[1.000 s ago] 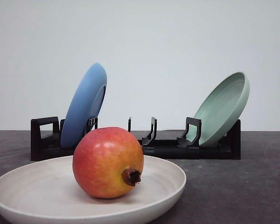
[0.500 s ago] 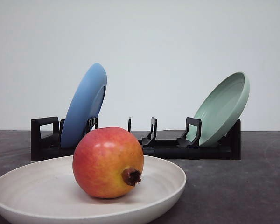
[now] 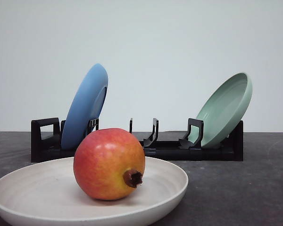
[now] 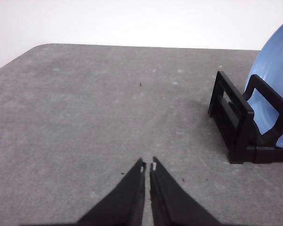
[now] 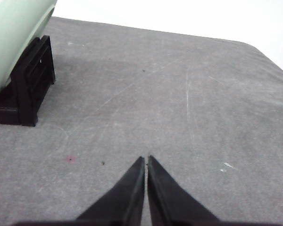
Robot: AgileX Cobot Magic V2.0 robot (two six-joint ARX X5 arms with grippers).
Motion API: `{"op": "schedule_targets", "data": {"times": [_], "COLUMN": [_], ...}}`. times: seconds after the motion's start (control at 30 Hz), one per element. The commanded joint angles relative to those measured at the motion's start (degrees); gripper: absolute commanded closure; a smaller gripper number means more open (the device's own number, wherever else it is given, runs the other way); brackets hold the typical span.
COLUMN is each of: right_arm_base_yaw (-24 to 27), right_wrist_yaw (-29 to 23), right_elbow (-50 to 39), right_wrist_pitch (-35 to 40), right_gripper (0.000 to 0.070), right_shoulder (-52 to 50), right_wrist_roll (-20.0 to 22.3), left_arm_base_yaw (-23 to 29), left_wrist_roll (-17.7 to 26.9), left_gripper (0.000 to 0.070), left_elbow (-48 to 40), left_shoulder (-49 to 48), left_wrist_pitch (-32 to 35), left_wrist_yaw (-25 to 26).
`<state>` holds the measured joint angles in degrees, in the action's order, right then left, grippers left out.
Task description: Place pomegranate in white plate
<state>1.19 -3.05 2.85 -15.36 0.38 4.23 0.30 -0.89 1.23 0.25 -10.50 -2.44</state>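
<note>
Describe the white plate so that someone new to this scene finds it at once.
On the dark grey table, in front of the black rack, lies the white plate. It alone lies flat and holds the pomegranate; the blue plate and green plate lean in the rack.

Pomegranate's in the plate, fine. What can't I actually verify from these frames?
- White plate: near rim cut off by the front view's lower edge.
- Pomegranate: its contact patch and far side face away.
- Blue plate: cropped in the left wrist view.
- Pale green plate: cropped in the right wrist view.
</note>
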Motion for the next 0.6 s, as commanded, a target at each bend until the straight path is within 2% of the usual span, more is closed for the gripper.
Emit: {"op": "schedule_targets", "data": {"times": [0.0, 0.57], "right_arm_base_yaw": [0.1, 0.1], "right_wrist_yaw": [0.0, 0.0], "right_elbow": [-0.4, -0.4], "right_wrist_pitch": [0.4, 0.4], "right_gripper": [0.0699, 0.0699], "right_shoulder": [-0.2, -0.2], "right_wrist_roll": [-0.8, -0.8], "left_arm_base_yaw": [0.0, 0.0], "left_wrist_roll": [0.0, 0.0], "left_gripper": [0.0700, 0.0700], "left_elbow": [-0.5, -0.5], "left_shoulder": [-0.1, -0.1], "left_wrist_pitch": [-0.2, -0.2], "left_wrist_yaw": [-0.2, -0.2]}}
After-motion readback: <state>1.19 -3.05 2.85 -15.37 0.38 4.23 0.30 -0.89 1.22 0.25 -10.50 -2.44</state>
